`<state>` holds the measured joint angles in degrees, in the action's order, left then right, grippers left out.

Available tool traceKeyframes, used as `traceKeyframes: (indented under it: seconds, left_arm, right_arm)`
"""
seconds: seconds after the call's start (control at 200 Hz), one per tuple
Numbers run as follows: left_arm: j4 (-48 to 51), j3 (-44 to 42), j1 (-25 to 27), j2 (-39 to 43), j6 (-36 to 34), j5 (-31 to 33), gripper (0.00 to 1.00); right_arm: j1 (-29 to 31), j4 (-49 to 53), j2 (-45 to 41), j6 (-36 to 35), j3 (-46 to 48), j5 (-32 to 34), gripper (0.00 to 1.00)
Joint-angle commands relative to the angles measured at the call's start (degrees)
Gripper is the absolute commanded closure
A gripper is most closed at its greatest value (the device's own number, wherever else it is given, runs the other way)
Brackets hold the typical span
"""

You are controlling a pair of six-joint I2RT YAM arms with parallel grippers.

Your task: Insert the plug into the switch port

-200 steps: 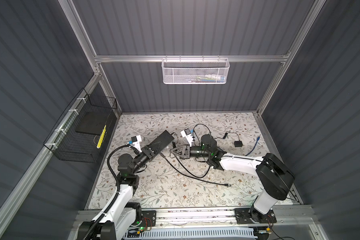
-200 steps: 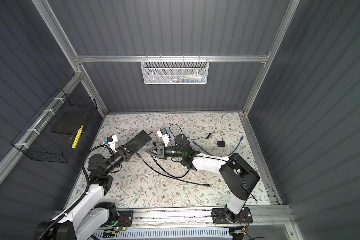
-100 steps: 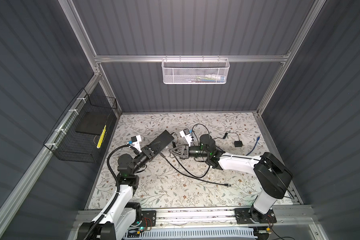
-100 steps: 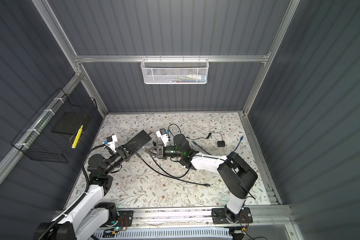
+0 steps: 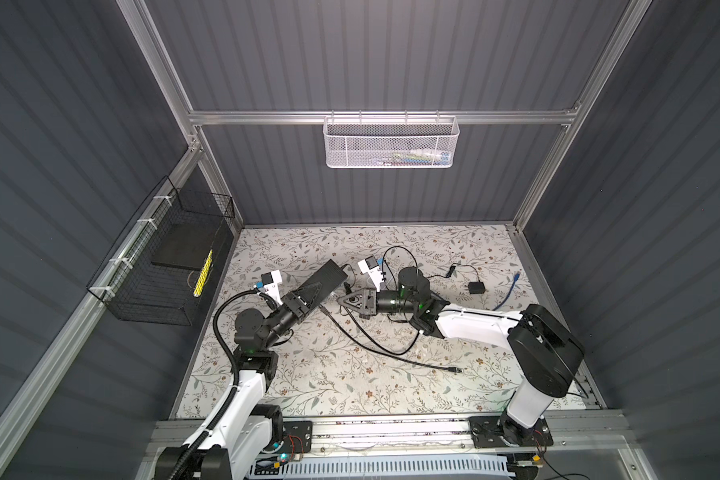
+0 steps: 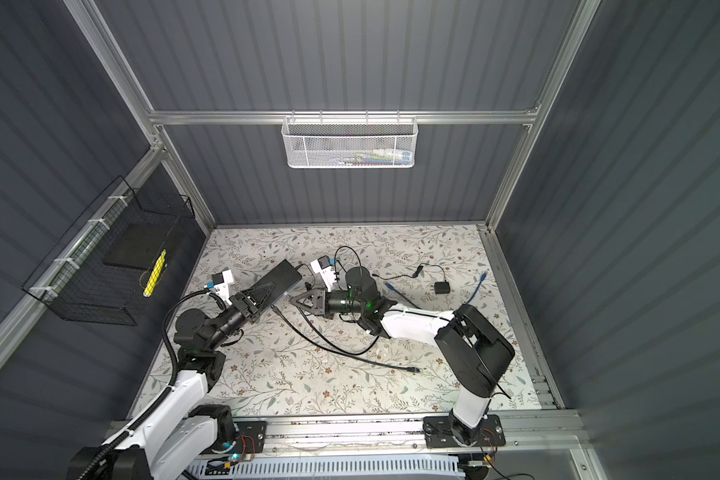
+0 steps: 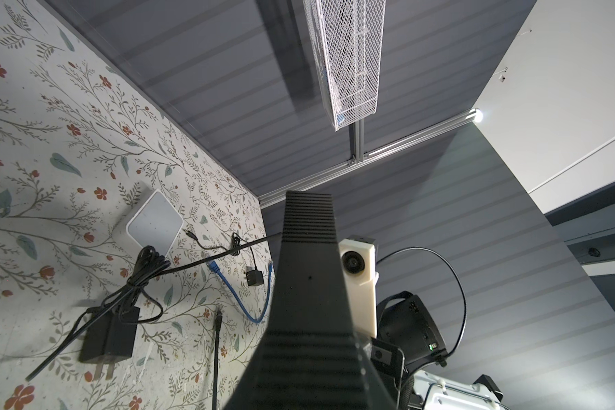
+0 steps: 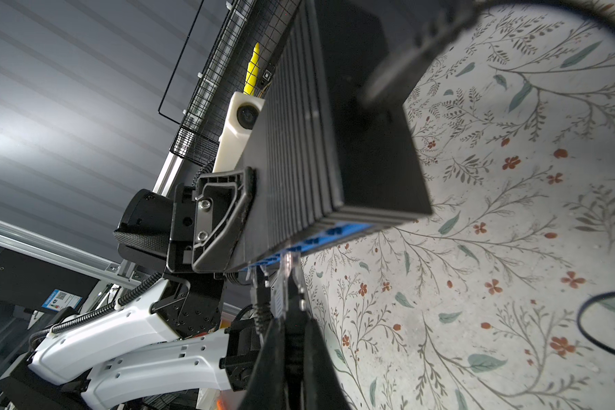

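Counter point(image 5: 341, 395) front strip bare: wide passage. Middle crowded: switch point(image 5: 325, 278) held off counter in left pincer point(image 5: 308, 294), right pincer point(image 5: 346, 300) with plug point(image 8: 287, 273) just beside its port end, little gap. Black cable point(image 5: 441, 366) loops across counter below. Adapter point(image 5: 476, 287), blue cable point(image 5: 513, 286) lie behind right arm. Wire basket point(image 5: 163, 270) juts from left wall

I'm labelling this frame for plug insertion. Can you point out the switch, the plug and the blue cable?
switch point(image 8: 370, 170): right wrist view, on its smooth black face.
plug point(image 8: 287, 280): right wrist view, on its clear body.
blue cable point(image 7: 212, 266): left wrist view, on its connector end.
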<state>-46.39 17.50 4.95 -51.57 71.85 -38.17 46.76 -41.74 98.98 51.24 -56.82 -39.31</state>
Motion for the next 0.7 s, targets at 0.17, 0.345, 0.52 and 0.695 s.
traceKeyframes:
  seconds: [0.17,0.345,0.52,0.695]
  left_arm:
    - [-4.3,-0.2,0.3,0.7,0.7,-2.1,1.0]
    - [-5.5,-1.0,0.3,0.5,1.4,-2.1,1.0]
    - [-5.5,-1.2,0.3,1.0,1.7,-2.5,1.0]
    - [-4.7,-1.8,0.3,1.8,1.4,-2.7,1.0]
  right_arm:
    - [0.3,-3.1,1.6,2.5,-3.2,-0.4,1.0]
    - [0.4,0.0,1.4,0.7,-5.1,0.3,1.0]
    - [0.5,-1.8,2.9,2.4,-6.8,0.0,1.0]
    - [0.9,-2.6,3.7,3.8,-9.3,-1.2,1.0]
